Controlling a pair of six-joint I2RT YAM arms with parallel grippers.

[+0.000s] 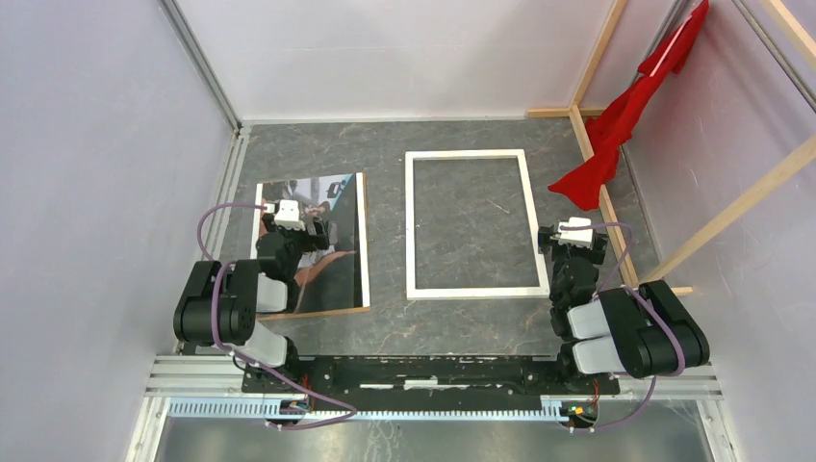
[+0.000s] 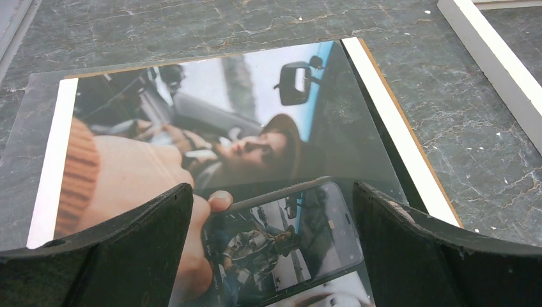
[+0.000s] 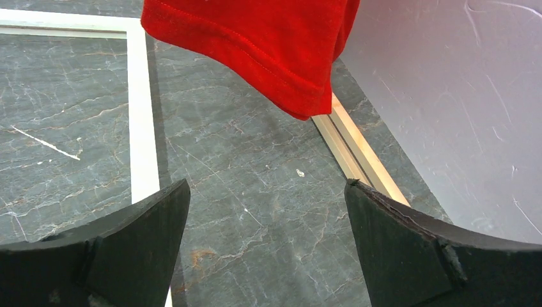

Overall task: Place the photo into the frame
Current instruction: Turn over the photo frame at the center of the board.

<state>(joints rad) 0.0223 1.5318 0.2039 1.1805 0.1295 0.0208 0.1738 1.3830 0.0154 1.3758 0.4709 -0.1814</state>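
Note:
The photo point(image 1: 332, 236) lies flat, picture side up, on a brown backing board point(image 1: 365, 241) at the left of the table. In the left wrist view the photo point(image 2: 211, 141) fills the middle. My left gripper point(image 1: 310, 229) hovers over the photo, open and empty, also seen in its wrist view point(image 2: 271, 192). The white frame point(image 1: 473, 223) lies flat in the middle, with bare table inside it; its right border shows in the right wrist view point(image 3: 142, 121). My right gripper point(image 1: 547, 238) is open and empty just outside the frame's right border, over bare table point(image 3: 265, 188).
A red cloth point(image 1: 616, 125) hangs from wooden beams point(image 1: 599, 173) at the back right, its hem just ahead of my right gripper point(image 3: 255, 45). A pale wall point(image 3: 460, 96) rises to the right. A metal rail point(image 1: 226, 183) runs along the left edge.

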